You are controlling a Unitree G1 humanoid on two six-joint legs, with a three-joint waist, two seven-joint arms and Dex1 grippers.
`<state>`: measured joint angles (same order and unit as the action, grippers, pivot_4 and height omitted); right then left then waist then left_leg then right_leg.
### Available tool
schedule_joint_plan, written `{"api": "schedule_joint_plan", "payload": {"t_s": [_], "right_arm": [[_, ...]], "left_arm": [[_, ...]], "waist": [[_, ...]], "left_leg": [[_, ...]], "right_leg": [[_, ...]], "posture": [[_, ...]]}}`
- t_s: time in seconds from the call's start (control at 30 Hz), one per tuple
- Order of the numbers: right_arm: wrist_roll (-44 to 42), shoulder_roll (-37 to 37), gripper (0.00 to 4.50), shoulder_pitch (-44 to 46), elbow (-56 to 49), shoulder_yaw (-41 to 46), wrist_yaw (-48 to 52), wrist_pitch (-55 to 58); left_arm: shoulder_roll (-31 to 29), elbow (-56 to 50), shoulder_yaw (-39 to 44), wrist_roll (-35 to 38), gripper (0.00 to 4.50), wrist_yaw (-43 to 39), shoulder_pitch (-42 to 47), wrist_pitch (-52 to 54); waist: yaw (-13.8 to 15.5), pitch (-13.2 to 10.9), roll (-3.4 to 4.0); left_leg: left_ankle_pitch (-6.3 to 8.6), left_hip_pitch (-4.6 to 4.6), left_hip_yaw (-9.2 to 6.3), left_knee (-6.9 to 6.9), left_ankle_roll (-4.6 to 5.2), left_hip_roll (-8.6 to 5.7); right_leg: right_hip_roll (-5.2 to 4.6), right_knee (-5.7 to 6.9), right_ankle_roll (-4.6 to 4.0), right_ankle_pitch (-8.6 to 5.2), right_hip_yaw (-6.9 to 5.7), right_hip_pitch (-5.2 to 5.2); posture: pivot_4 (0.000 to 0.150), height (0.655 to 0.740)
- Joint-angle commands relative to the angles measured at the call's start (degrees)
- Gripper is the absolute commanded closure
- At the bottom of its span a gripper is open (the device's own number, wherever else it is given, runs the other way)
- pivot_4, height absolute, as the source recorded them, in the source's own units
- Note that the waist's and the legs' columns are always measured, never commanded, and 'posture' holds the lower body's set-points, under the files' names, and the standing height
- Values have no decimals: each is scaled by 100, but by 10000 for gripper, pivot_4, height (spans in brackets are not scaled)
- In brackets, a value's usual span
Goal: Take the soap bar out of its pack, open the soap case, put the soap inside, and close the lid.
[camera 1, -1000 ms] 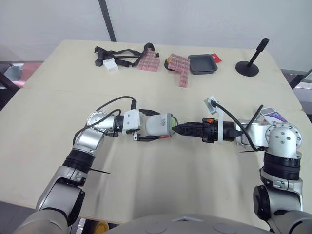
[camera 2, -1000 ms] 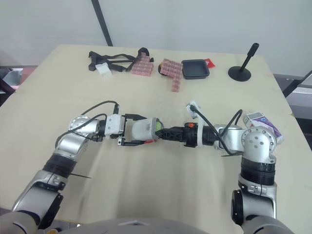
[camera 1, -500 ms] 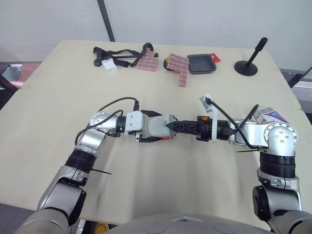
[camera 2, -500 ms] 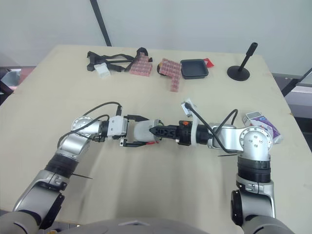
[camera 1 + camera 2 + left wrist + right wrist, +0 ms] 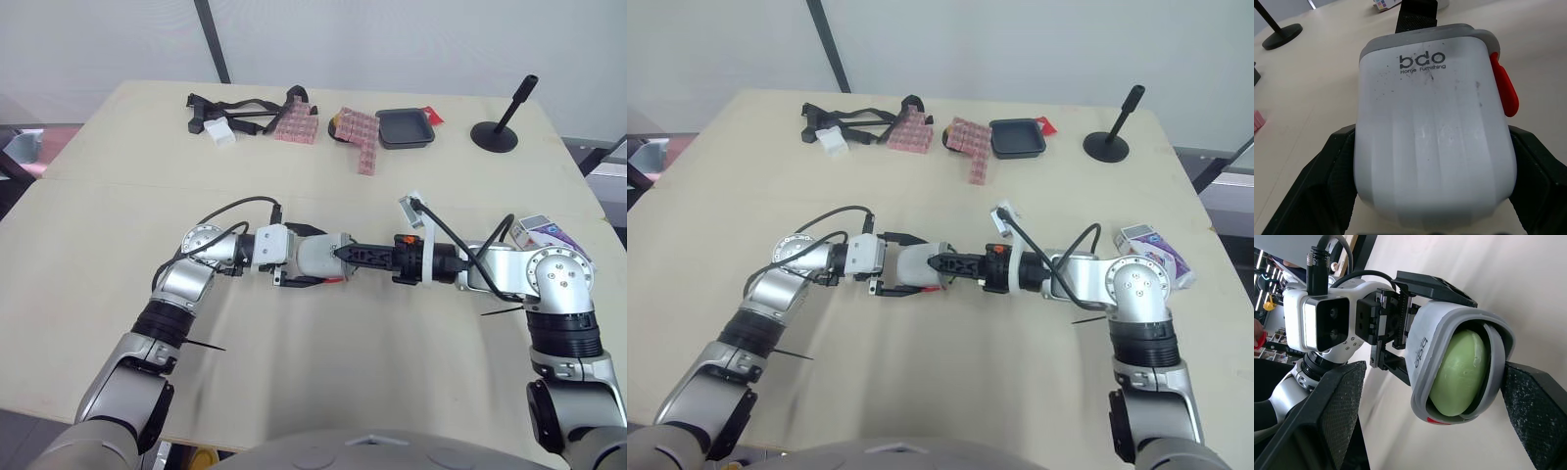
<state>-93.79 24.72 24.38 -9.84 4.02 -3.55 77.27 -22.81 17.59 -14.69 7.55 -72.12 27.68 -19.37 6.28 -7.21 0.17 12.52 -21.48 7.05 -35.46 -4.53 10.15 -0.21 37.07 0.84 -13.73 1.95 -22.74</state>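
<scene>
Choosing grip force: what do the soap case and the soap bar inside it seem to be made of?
Soap case: looks like hard moulded plastic, matte white with printed logo, grey rim, red latch. Soap bar: pale green, smooth, waxy-looking solid, presumably soap; hardness can't be judged.

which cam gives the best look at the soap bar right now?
Right wrist view: the green soap bar sits plainly inside the open soap case. Left wrist view shows the case's white back; eye views show it side-on in the left gripper.
</scene>
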Motion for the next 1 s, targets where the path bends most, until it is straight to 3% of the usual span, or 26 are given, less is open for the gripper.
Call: {"api": "schedule_joint_plan", "payload": {"t_s": [0.03,0.4,1.0], "right_arm": [[-65,186,312,-101,17,-60,71,-93],[-393,608,312,-300,-148,-104,79,-321],[-480,461,312,-105,-19,-604,-2,-690]], "left_arm": [[48,-212,72,174,10064,58,166,-151],[61,-149,60,120,10064,64,138,-182],[61,-363,35,157,10064,78,77,-122]], "waist": [[0,0,0],[-1,0,0],[-5,0,-1]], "left_leg": [[0,0,-1,0,0,0],[0,-3,-2,4,0,-3],[0,-4,-2,5,0,-4]], "right_leg": [[0,0,0,0,0,0],[0,-5,0,0,-1,2],[0,-7,0,0,-1,3]], "posture": [[1500,7400],[1500,7400],[1500,7400]]}}
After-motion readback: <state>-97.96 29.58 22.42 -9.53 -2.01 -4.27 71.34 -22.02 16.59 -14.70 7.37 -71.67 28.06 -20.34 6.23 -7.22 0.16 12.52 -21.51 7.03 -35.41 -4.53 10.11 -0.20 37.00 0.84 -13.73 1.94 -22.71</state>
